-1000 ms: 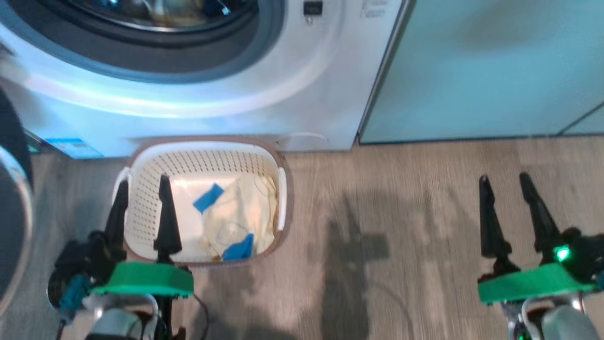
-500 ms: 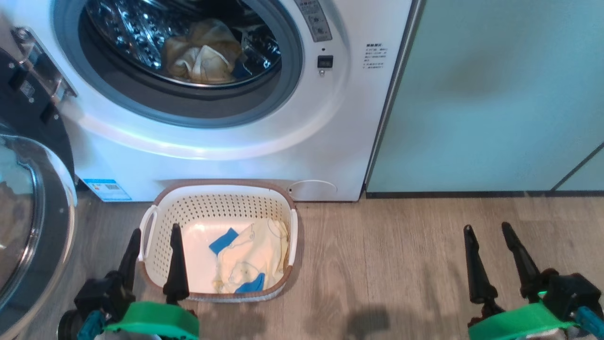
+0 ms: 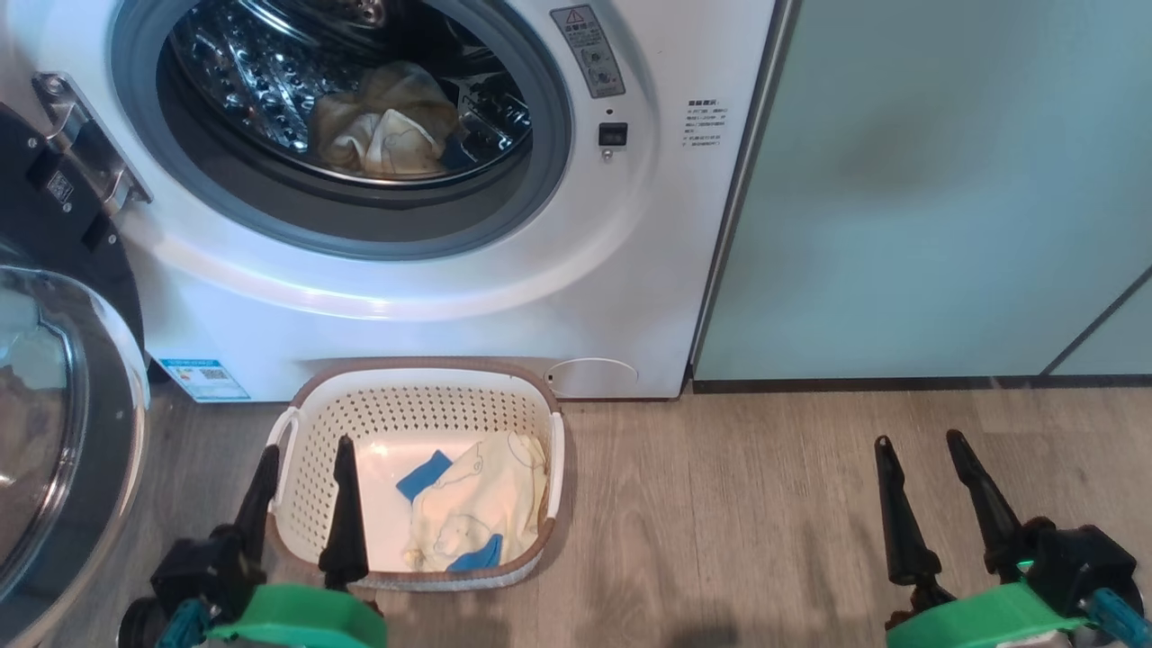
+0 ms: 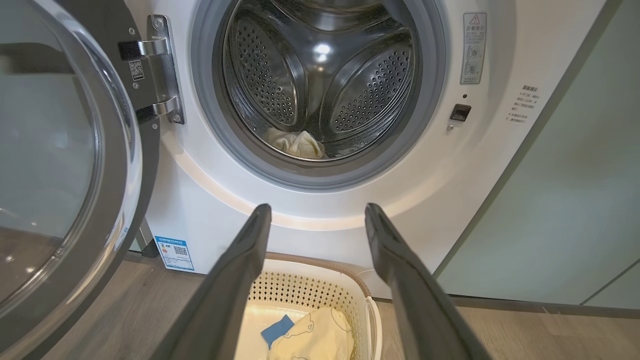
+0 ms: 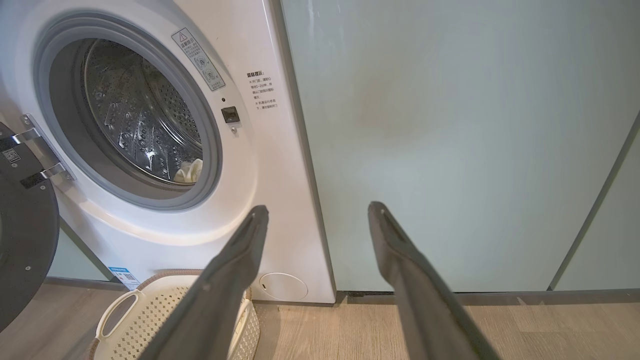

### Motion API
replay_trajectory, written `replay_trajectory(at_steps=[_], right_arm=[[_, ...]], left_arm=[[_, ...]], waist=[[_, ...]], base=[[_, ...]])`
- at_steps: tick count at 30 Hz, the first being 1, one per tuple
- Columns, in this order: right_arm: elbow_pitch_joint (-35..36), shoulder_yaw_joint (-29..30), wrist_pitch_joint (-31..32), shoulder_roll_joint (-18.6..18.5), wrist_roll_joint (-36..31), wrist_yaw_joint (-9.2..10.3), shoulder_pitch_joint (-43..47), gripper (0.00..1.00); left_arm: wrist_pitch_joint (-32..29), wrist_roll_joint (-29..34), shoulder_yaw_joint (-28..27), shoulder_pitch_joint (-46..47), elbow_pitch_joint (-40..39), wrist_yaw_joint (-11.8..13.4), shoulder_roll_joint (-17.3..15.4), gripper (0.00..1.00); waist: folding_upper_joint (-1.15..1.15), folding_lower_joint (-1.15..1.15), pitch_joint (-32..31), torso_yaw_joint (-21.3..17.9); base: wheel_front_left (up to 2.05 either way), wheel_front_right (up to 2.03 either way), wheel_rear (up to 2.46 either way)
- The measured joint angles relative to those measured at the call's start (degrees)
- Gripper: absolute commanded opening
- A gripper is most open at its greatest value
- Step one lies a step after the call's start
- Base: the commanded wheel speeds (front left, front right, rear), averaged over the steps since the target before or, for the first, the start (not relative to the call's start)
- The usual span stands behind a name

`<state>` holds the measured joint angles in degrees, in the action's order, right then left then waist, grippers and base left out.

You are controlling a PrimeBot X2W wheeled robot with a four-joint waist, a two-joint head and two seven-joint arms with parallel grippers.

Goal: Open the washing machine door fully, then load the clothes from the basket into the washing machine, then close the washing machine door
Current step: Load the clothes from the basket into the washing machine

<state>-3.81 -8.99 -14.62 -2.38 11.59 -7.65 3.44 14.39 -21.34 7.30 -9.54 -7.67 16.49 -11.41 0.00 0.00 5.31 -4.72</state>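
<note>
**A:** Where does the washing machine door [image 3: 45, 423] stand?

**B:** It is swung wide to the left of the washing machine [image 3: 432, 297]. A steel hinge [image 3: 85, 144] holds it at the left edge of the drum mouth, and its clear glass bowl faces outward.

**A:** And the clothes [image 3: 481, 504]?

**B:** They are in two places. A pale yellow bundle [image 3: 382, 130] lies low inside the steel drum [image 3: 234, 81]. The rest sit in the basket [image 3: 423, 414]: a pale yellow piece with a line-drawn print toward the right side, one blue piece at its far left edge and another at its near edge.

**A:** Where is the basket itself?

**B:** It is on the wooden floor [image 3: 720, 504], just in front of the washer's base and below the drum mouth. The blue label [image 3: 202, 378] is off to its left.

**A:** What about the left hand [image 3: 306, 443]?

**B:** It is released, with the two dark fingers spread apart and nothing between them. From the head view it sits at the basket's near left corner. One finger lines up with the white loop handle and the other with the basket's inside. I cannot tell whether either touches the plastic.

**A:** And the right hand [image 3: 918, 436]?

**B:** It is released as well and empty. It is well to the right of the basket, over bare floor, pointing at the pale green cabinet doors [image 3: 945, 180]
</note>
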Motion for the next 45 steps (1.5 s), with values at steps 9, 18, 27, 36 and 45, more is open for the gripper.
replay_trajectory(at_steps=[9,18,27,36,45], right_arm=[[0.02,-0.16,0.0,0.0,0.0,0.0,0.0,1.0],[0.09,-0.58,0.0,0.0,0.0,0.0,-0.03,1.0],[0.8,-0.89,0.0,0.0,0.01,0.0,-0.31,1.0],[3.16,-0.76,0.0,0.0,1.54,0.0,-4.39,1.0],[4.91,-1.23,0.0,0.0,4.24,0.0,-10.46,1.0]], left_arm=[[-0.01,0.02,0.29,-0.59,-0.01,0.07,-0.05,1.0],[-0.12,0.01,0.99,0.78,1.93,-0.27,-0.18,1.0],[-1.68,-0.96,3.07,5.81,7.79,-3.31,-0.27,1.0],[-2.87,-2.2,4.61,14.62,18.35,-6.79,-0.23,1.0],[-5.19,-2.41,6.21,28.8,35.32,-10.89,-1.0,1.0]], waist=[[0.0,0.0,0.28,-0.04],[0.0,0.0,1.16,-0.33],[0.0,0.0,4.14,-1.73],[0.0,0.01,10.79,-3.6],[0.0,0.02,21.68,-6.12]], base=[[0.0,0.0,0.0],[0.0,0.0,0.0],[0.0,0.0,0.0],[0.0,0.0,0.0],[0.0,0.0,0.0]])
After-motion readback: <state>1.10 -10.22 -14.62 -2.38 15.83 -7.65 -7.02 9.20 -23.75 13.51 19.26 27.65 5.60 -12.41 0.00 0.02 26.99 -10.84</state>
